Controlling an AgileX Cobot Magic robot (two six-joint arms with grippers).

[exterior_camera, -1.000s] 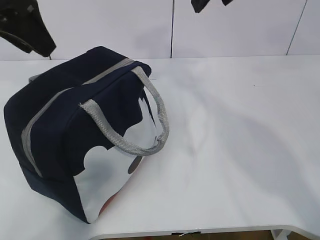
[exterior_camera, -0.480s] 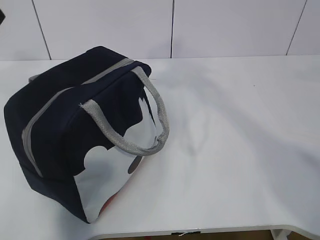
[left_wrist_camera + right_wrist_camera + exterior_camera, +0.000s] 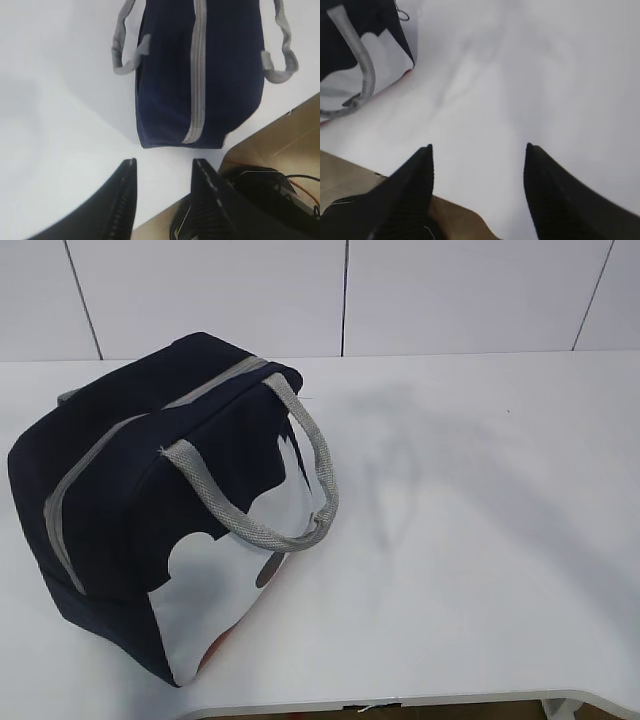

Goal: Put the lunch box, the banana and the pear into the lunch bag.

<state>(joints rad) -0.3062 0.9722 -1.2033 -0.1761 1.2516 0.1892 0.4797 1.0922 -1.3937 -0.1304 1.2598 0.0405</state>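
The lunch bag (image 3: pixel 170 505) stands on the white bench (image 3: pixel 480 540) near its front left corner, and its grey zipper (image 3: pixel 198 75) is closed along the top. One grey handle (image 3: pixel 285 475) hangs down over the white side panel. The left pincer (image 3: pixel 164 192) is empty above the bench edge, jaws apart with a narrow gap. The right pincer (image 3: pixel 477 172) is also empty, jaws wide over bare bench.
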